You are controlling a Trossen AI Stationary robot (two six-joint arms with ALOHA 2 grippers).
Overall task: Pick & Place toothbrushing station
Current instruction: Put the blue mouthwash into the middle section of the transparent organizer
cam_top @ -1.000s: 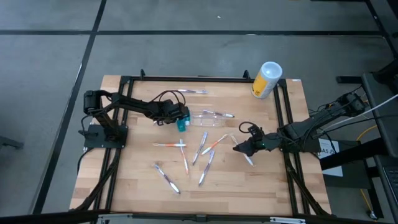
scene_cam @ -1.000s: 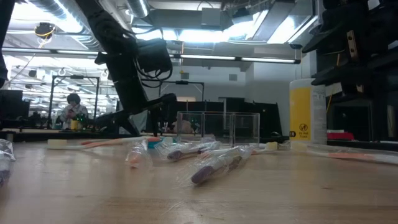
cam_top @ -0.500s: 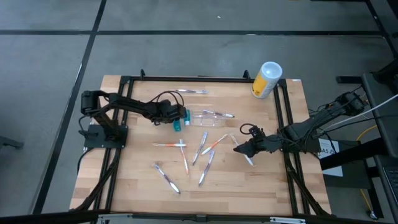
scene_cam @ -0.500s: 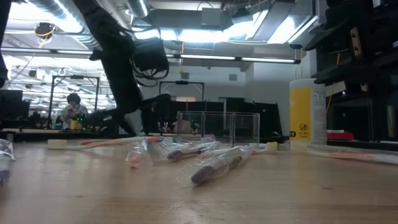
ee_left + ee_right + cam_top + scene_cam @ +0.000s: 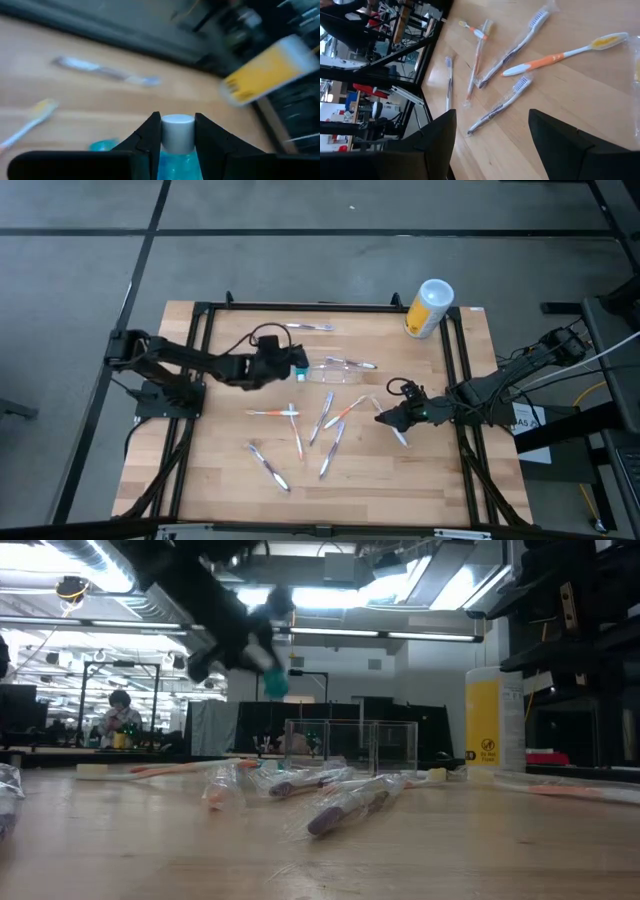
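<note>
Two arms were at the wooden table (image 5: 220,480), and one held a little bottle.
The left gripper (image 5: 175,142) was lifted above the table, its fingers closed on the white cap of a small blue bottle (image 5: 176,134). The right gripper (image 5: 385,418) stayed raised near the right side with its fingers spread wide and nothing in them. The clear toothbrushing station (image 5: 350,745) stood on the table behind the loose wrapped toothbrushes (image 5: 335,415). A yellow canister (image 5: 428,308) stood at the far right corner.

Holder (image 5: 338,371) near table (image 5: 220,480) middle. Canister (image 5: 428,308) behind it, to the right. Toothbrushes (image 5: 322,418) in front of holder. Bottle (image 5: 298,363) just left of holder, raised.
</note>
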